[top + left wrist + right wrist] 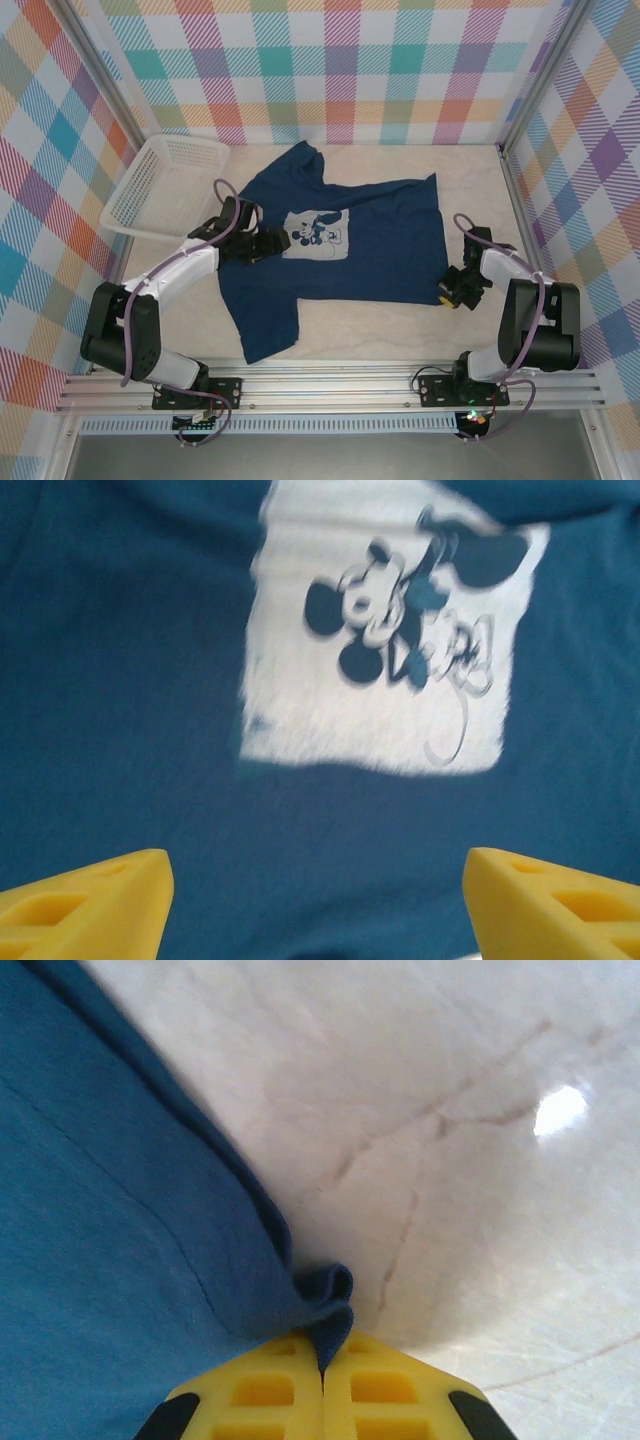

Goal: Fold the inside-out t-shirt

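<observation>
Far left in the overhead view is the white basket (pixel 165 185), parked by the plaid left wall, just beside the t-shirt's far sleeve. Can't tell if they touch.

Next over, my left gripper (pixel 272 243) sits over the chest of the t-shirt (pixel 380 260), right at the left edge of the grey cartoon print (pixel 315 236). On its wrist cam the two yellow fingers (pixel 85 900) are spread wide, one in each bottom corner, with nothing between them but navy cloth. So it's holding nothing. The print is straight ahead and a bit blurry.

The t-shirt itself lies spread flat in the middle of the light table (pixel 470 170). The collar end is to the left and the hem to the right. One sleeve points at the back wall, the other toward the arm bases.

Over on the right, my right gripper (pixel 447 291) is at the near hem corner. Its wrist cam shows the yellow fingers (pixel 390 1390) pressed together with a little fold of hem pinched between them. There's navy cloth on the left and bare table on the right.
</observation>
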Robot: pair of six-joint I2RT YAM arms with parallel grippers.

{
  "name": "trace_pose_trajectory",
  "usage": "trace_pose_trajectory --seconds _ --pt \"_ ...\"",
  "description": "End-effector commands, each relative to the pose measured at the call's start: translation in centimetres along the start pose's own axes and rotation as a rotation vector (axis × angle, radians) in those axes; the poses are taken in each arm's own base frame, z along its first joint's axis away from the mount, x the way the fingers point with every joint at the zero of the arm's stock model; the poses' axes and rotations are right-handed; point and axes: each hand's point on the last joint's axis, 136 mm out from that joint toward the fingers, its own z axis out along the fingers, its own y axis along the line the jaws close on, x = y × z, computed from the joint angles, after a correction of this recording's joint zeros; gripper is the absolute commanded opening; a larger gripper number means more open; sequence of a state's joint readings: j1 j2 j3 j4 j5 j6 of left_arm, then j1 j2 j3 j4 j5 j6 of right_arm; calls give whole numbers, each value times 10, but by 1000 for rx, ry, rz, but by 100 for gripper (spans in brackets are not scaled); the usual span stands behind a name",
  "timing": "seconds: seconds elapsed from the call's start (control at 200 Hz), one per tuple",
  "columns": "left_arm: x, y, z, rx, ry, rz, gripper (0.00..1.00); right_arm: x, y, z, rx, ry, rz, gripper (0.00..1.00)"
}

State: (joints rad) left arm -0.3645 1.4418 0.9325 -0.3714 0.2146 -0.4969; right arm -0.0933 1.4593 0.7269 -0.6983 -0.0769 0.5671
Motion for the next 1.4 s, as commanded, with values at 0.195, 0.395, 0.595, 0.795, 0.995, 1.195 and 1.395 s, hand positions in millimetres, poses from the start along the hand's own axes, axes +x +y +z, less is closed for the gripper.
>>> trace_pose_trajectory --seconds 0.195,0.395,0.595,0.795,0.995,1.195,1.395 --pt "114 53 -42 -314 188 66 74 -37 37 -8 -139 -137 -111 0" --pt "166 92 -66 -443 272 -19 72 -40 50 -18 -204 -161 -145 0" --pt "191 103 -75 -509 288 -83 64 -40 59 -23 -252 -163 -176 0" --pt "212 112 -72 -513 347 -118 61 -40 63 -23 -271 -164 -195 0" --pt "216 101 -45 -485 416 -73 54 -39 65 -22 -282 -156 -198 0" --pt "227 98 -28 -454 474 -59 49 -39 64 -23 -278 -158 -200 0" --pt "235 105 -28 -461 490 -70 42 -38 64 -23 -274 -155 -201 0"
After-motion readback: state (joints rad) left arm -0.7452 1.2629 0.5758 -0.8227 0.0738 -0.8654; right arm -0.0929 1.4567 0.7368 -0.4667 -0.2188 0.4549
